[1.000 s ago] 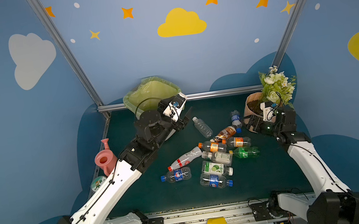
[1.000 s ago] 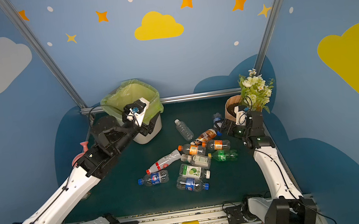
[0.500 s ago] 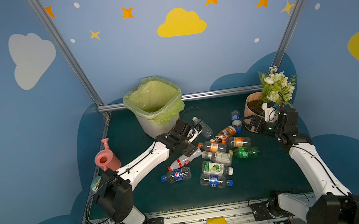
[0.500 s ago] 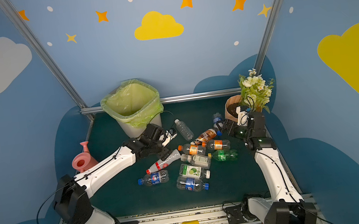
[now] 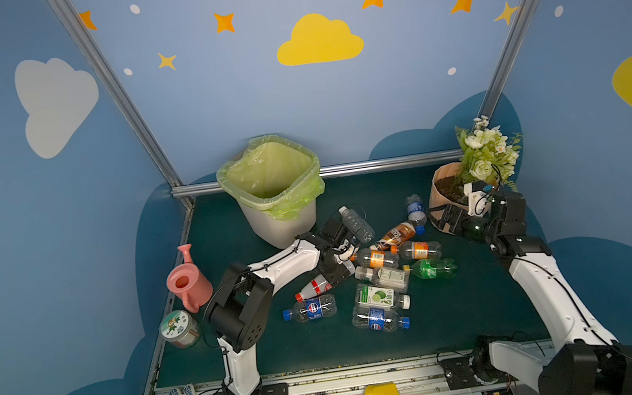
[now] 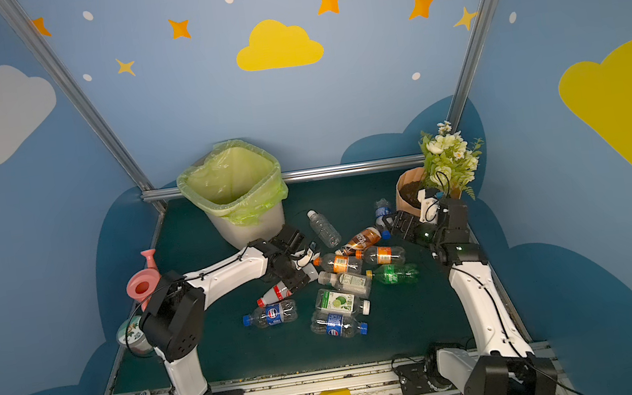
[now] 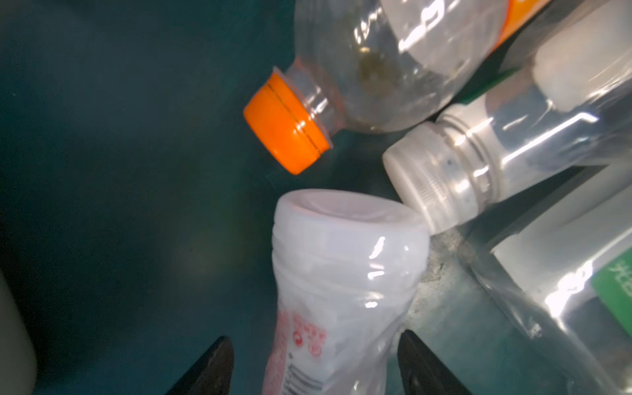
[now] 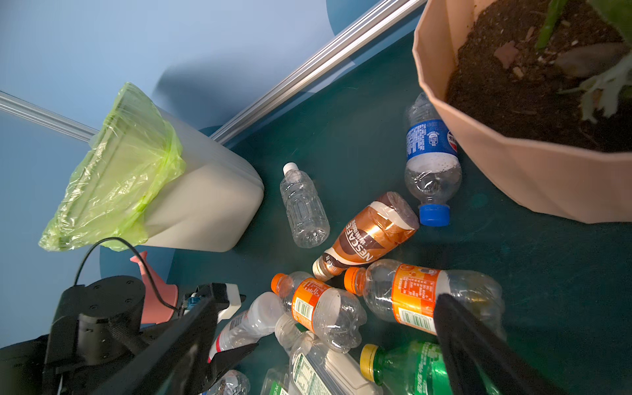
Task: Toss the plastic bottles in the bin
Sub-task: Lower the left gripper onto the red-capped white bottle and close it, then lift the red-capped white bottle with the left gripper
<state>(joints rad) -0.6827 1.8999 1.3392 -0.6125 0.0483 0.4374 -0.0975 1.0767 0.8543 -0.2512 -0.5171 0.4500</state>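
White bottle point(image 7: 342, 290) between open left jaws, ungripped; right jaws open, empty; likely light, thin-walled, slippery, crushable; best pinched mid-body, gently.

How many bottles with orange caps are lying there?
2. One orange-capped bottle lies mid-pile; the second orange-capped bottle lies cap-to-base beside it, toward the flowerpot. The bin could hide more.

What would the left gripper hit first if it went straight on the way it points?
The white red-labelled bottle lying between the left gripper's open jaws. Just beyond its base, probably the white-capped clear bottle, though depth is unclear.
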